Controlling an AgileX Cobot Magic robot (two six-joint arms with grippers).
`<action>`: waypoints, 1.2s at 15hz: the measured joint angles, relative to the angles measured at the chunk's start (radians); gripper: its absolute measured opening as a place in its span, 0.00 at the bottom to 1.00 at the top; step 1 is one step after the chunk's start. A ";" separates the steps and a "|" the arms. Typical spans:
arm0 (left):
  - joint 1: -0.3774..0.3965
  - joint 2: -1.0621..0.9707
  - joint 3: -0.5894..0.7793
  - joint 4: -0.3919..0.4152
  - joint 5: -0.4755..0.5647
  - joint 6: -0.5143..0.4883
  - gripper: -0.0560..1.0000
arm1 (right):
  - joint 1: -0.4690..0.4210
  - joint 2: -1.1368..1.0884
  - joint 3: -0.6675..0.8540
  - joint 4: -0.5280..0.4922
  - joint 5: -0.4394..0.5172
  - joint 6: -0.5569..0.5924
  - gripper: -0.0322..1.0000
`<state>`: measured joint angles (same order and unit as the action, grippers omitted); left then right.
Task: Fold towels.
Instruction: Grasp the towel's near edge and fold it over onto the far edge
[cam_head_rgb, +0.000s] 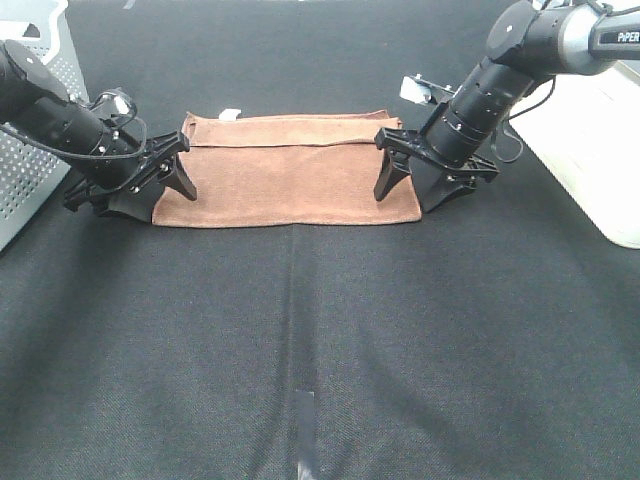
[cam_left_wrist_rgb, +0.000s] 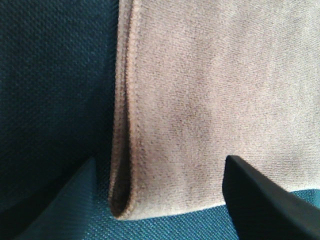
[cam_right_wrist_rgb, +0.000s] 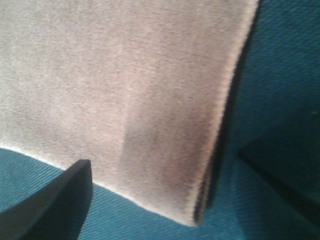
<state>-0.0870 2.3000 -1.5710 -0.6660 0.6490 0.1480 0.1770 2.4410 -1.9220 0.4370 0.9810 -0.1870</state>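
Left gripper (cam_head_rgb: 160, 195) stands spread wide at the left short end of the towel (cam_head_rgb: 290, 170), one finger over the cloth and the other outside it on the table (cam_head_rgb: 320, 340). It holds nothing. The right gripper (cam_head_rgb: 405, 195) is spread the same way across the right short end, also empty. Whether any fingertip actually presses the cloth cannot be told.

The towel lies flat on the far half of the table, about midway between the left and right edges, with its long sides running along the far edge. It is doubled lengthwise, and the upper layer's hem stops just short of the far side. A small white tag (cam_head_rgb: 230, 114) shows at the far left corner.

It looks light, soft and limp, with a nap that should not slip between the fingers. With no stiffness it will likely sag in the middle, and its layers may part. The best hold is probably a pinch through both layers at the corners of each short end, with both ends lifted evenly.
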 joint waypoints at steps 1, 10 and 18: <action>0.000 0.000 0.000 0.000 0.000 0.001 0.70 | 0.000 0.001 -0.001 -0.003 -0.001 0.001 0.73; -0.033 0.014 0.000 0.002 -0.022 0.019 0.25 | 0.000 0.036 -0.008 0.123 -0.030 -0.035 0.30; -0.027 -0.076 0.004 0.073 0.099 0.072 0.07 | 0.000 -0.028 0.018 0.103 0.020 0.000 0.03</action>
<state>-0.1140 2.2240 -1.5670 -0.5930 0.7480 0.2200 0.1770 2.4130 -1.9040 0.5400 1.0010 -0.1870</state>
